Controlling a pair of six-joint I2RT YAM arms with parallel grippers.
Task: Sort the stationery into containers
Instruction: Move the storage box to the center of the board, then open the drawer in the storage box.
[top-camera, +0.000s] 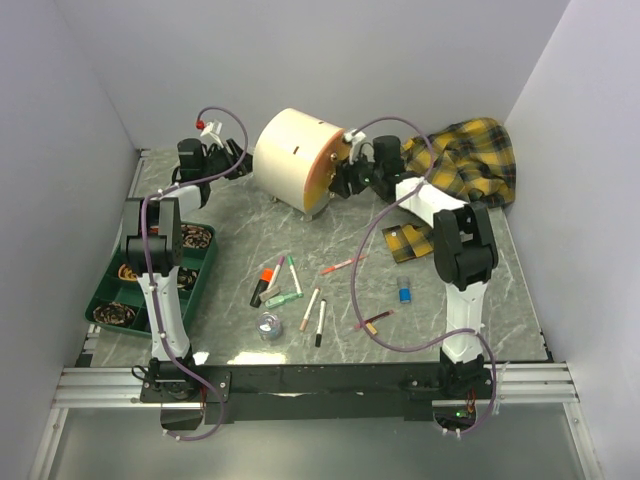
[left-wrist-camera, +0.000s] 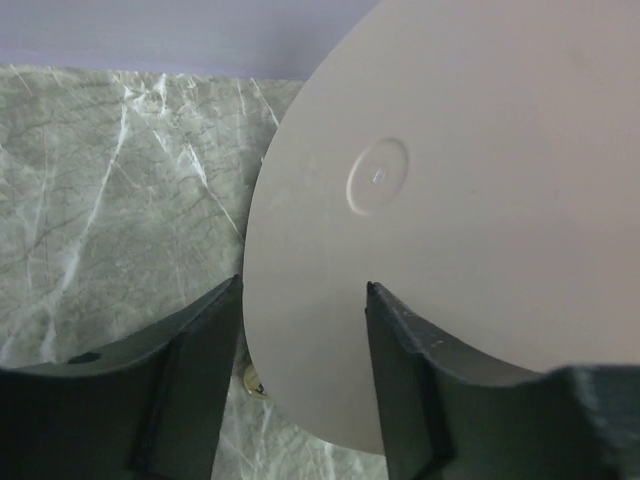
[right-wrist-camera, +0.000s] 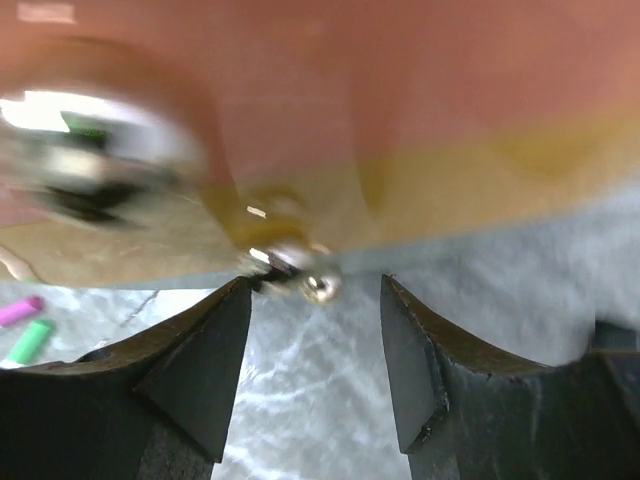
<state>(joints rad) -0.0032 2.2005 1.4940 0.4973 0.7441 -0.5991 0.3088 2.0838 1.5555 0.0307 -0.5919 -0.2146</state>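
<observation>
The cream round-topped cabinet stands at the back centre, its orange drawer front facing right. My left gripper is open against its plain back panel, one finger on each side of the panel's lower edge. My right gripper is open at the drawer front, with a small round knob just ahead between the fingertips. On the table lie the orange-capped marker, green pens, a pink pen, white pens, the tape roll and a blue block.
A dark green tray with round items sits at the left by my left arm. The yellow plaid cloth is heaped at the back right, with a small plaid piece near my right arm. Grey walls close in the table.
</observation>
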